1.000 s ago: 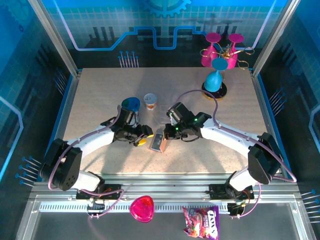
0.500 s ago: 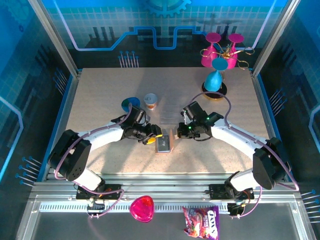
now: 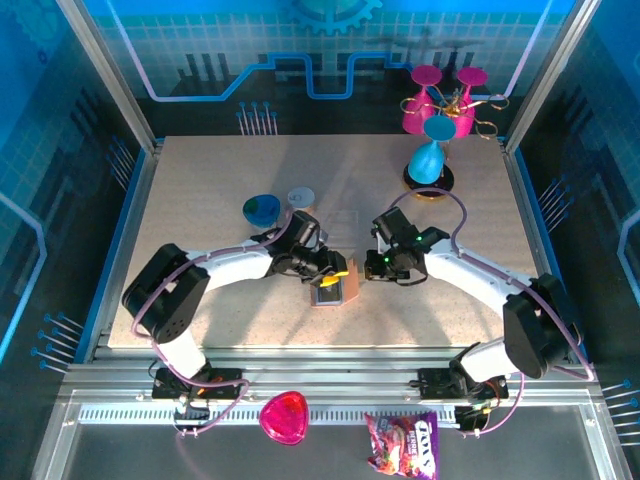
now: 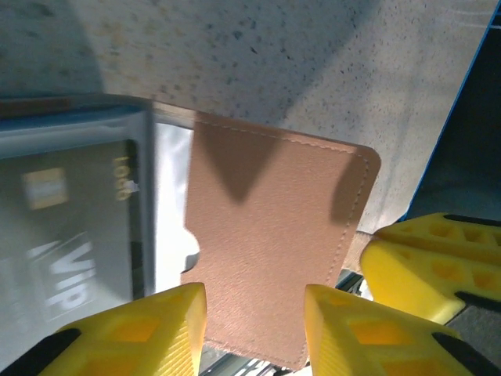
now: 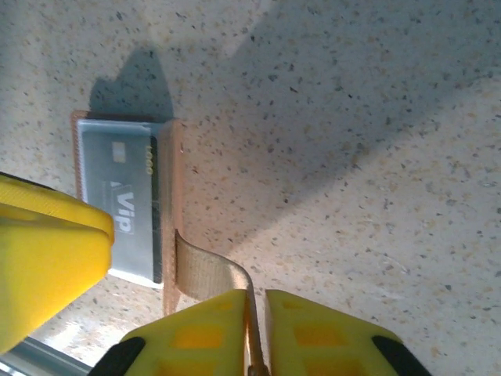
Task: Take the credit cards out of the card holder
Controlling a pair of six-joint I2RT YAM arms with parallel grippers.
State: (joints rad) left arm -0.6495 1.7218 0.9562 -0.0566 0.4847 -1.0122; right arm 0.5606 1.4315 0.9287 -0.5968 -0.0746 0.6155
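Step in hand: opening the card holder [image 3: 342, 295], which lies on the surface [image 3: 200, 190]. The right gripper [image 5: 254, 333] jaws pinch its raised flap [image 4: 266, 235]. The left gripper [image 4: 254, 337] jaws stand part-open on the card side of that flap. A credit card [image 5: 125, 207] sits inside the card holder. Next, I judge, the left jaws must shift onto the card's edge.

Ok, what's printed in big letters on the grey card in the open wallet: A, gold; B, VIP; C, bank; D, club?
B: the grey card lying in the wallet reads VIP in pale letters, legible in both wrist views.
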